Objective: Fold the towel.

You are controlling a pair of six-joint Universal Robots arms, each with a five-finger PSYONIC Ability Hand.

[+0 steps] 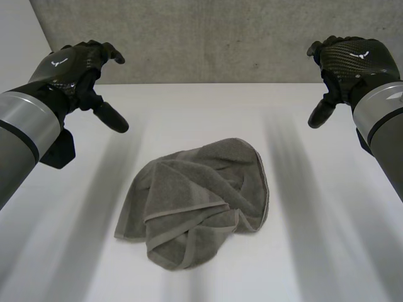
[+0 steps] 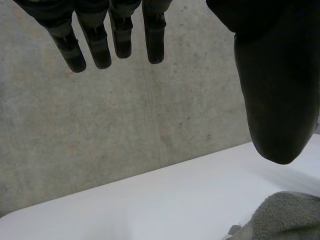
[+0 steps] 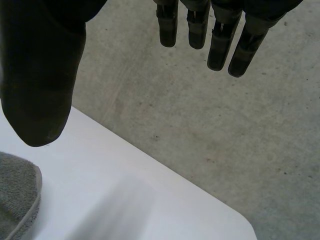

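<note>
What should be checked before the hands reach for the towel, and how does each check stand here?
1. Left hand open and holding nothing: ok.
2. Right hand open and holding nothing: ok.
3. Both hands apart from the towel: ok, one to each side of it.
4. Towel spread flat: not ok, it lies crumpled in a heap.
5. Towel wholly on the table: ok, near the middle.
6. A corner ready to pinch: cannot tell; hemmed edges show on the near side, but no corner is plain.

The head view looks down from behind and between the arms (image 1: 25, 126) onto the table (image 1: 327, 251) and grey wall (image 1: 208, 38). Each wrist view looks closely along its palm at that wall. All three share the towel (image 1: 201, 201), beside each thumb.
</note>
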